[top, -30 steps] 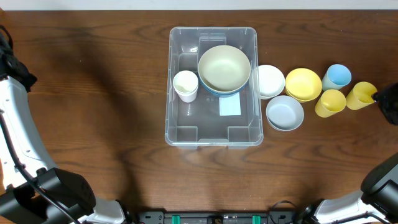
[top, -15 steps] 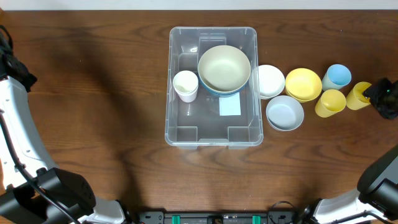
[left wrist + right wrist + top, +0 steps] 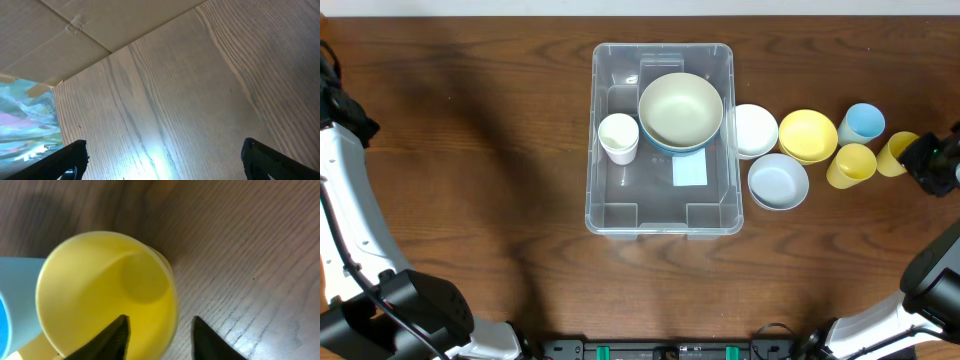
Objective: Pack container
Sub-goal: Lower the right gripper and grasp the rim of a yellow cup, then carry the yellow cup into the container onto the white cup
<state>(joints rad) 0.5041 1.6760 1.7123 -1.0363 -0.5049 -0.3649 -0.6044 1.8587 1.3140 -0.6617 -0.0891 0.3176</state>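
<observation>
The clear container (image 3: pixel 662 226) stands mid-table, with a pale blue label (image 3: pixel 689 169) on its bottom. Inside are a beige bowl (image 3: pixel 680 108) stacked on a blue bowl (image 3: pixel 670 148), and a white cup (image 3: pixel 618 136). My right gripper (image 3: pixel 930 160) is at the far right, at a yellow cup (image 3: pixel 896 153). In the right wrist view the open fingers (image 3: pixel 160 335) straddle the wall of this cup (image 3: pixel 100 290), one inside and one outside. My left gripper (image 3: pixel 162 160) is open and empty over bare wood.
Right of the container stand a white bowl (image 3: pixel 755 130), a yellow bowl (image 3: pixel 807 135), a grey-blue bowl (image 3: pixel 778 181), a blue cup (image 3: pixel 863 122) and a second yellow cup (image 3: pixel 850 164). The left arm runs along the table's left edge.
My right gripper has moved left, from the table's right edge onto the rightmost yellow cup. The left arm and the other objects have not moved.
</observation>
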